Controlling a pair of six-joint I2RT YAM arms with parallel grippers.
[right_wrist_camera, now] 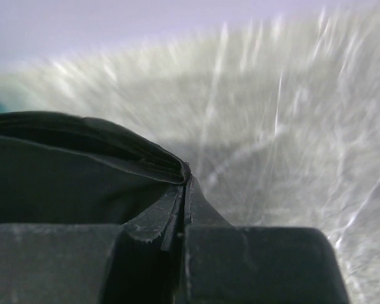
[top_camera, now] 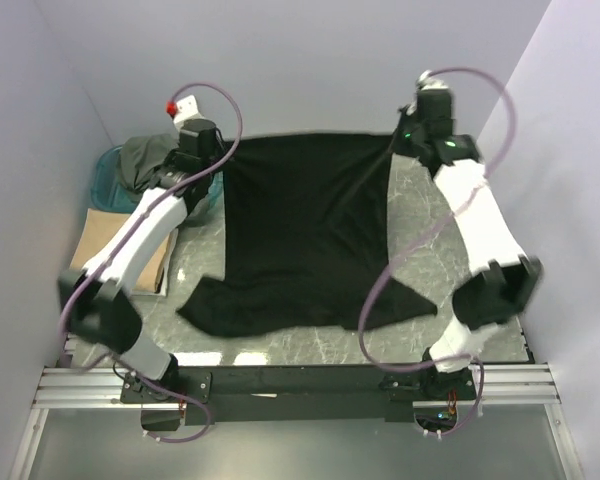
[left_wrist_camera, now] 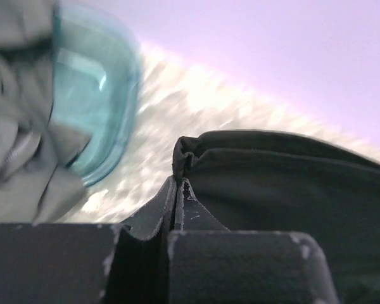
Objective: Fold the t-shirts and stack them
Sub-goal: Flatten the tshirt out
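Observation:
A black t-shirt point(top_camera: 305, 235) is spread out, its far edge held up over the marble table, sleeves toward the near edge. At its far left corner my left gripper point(top_camera: 218, 168) is shut, and the left wrist view shows the jaws point(left_wrist_camera: 178, 183) pinching the black cloth point(left_wrist_camera: 272, 183). My right gripper point(top_camera: 396, 140) is shut on the far right corner, where a folded hem edge point(right_wrist_camera: 63, 171) runs into the tips point(right_wrist_camera: 187, 180). A dark grey-olive t-shirt point(top_camera: 145, 155) is bunched in the teal tub. A tan-beige t-shirt point(top_camera: 105, 240) lies flat at the left, partly under the left arm.
The translucent teal tub point(top_camera: 110, 178) stands at the far left corner, close beside the left gripper and seen in the left wrist view point(left_wrist_camera: 95, 107). Walls enclose the table on the left, back and right. Bare marble point(top_camera: 420, 220) shows right of the shirt.

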